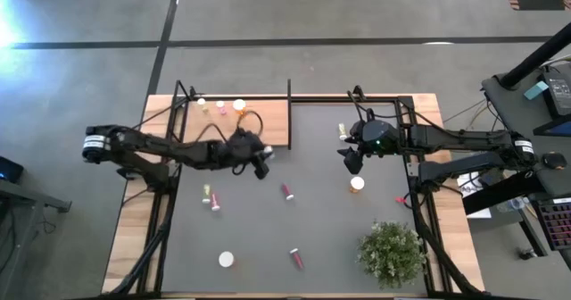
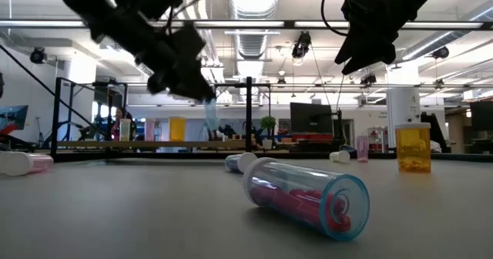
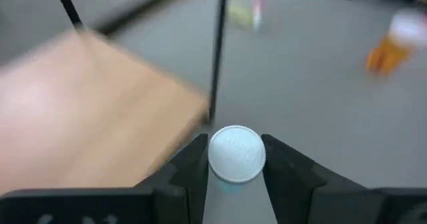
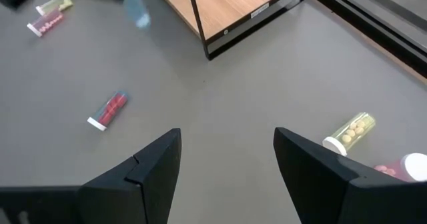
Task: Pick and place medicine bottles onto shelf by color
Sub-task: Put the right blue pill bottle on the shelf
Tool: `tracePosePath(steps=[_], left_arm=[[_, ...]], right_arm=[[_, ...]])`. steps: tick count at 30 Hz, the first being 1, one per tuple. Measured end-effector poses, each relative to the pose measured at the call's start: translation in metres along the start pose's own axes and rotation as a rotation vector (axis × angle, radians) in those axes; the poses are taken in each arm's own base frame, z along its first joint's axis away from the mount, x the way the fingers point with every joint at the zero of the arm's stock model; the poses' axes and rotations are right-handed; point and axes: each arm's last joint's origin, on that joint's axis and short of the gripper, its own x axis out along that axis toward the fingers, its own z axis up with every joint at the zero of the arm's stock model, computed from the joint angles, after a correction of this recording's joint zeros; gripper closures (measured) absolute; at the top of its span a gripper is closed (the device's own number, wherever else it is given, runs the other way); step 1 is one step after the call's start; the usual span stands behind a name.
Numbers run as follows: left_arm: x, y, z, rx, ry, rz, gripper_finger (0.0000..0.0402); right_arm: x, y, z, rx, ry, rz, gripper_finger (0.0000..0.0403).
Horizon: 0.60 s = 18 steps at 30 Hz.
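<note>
A: Where is your left gripper (image 1: pixel 264 163) right now?

B: It is up off the table, just beside the near corner of the shelf (image 1: pixel 268 121). Your left wrist view shows the 2 fingers (image 3: pixel 190 167) pinching a bottle with a white cap (image 3: pixel 236 154), cap toward the camera. In the low view that bottle (image 2: pixel 210 114) hangs below the gripper, pale blue and see-through, clear of the tabletop (image 1: pixel 312 211).

A: And the right one?

B: Your right gripper (image 1: pixel 353 162) hovers above the right part of the table with its fingers (image 4: pixel 143 167) partly open and nothing between them.

A: What is on the shelf?

B: 3 bottles stand near its far edge: a pale one (image 1: pixel 202 104), a pink one (image 1: pixel 220 107) and an orange one (image 1: pixel 239 106).

A: And the bottles on the table?

B: An orange bottle (image 1: pixel 357 184) stands just below your right gripper in the high view. A yellow-green bottle (image 4: pixel 348 133) lies near the right gripper, with a pink one (image 4: pixel 400 167) touching or just beside it; I cannot tell which. A red-filled bottle (image 1: pixel 287 192) lies mid-table, and another red one (image 2: pixel 306 196) lies closest to the low camera. A yellow-green and a pink bottle (image 1: pixel 211 195) lie together toward the left. 1 white-capped bottle (image 1: pixel 227 259) stands near the front edge. The plant (image 1: pixel 391 252) sits at the front right.
</note>
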Motion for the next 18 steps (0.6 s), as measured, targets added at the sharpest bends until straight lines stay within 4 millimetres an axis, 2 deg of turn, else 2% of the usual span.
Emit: tracePosePath(steps=[3, 8, 13, 18], left_arm=[[-0.008, 0.013, 0.021, -0.016, -0.048, 0.038, 0.0296], [-0.007, 0.050, 0.036, -0.012, -0.018, 0.178, 0.0296], [0.009, 0.086, 0.047, -0.083, -0.001, 0.264, 0.0297], [0.031, 0.104, 0.048, -0.107, 0.070, 0.257, 0.0297]], right_arm=[[0.000, 0.000, 0.000, 0.000, 0.000, 0.001, 0.0174], [0.000, 0.000, 0.000, -0.005, -0.001, 0.001, 0.0174], [0.000, 0.000, 0.001, 0.007, -0.005, 0.000, 0.0174], [0.000, 0.000, 0.001, 0.007, -0.005, -0.002, 0.0174]])
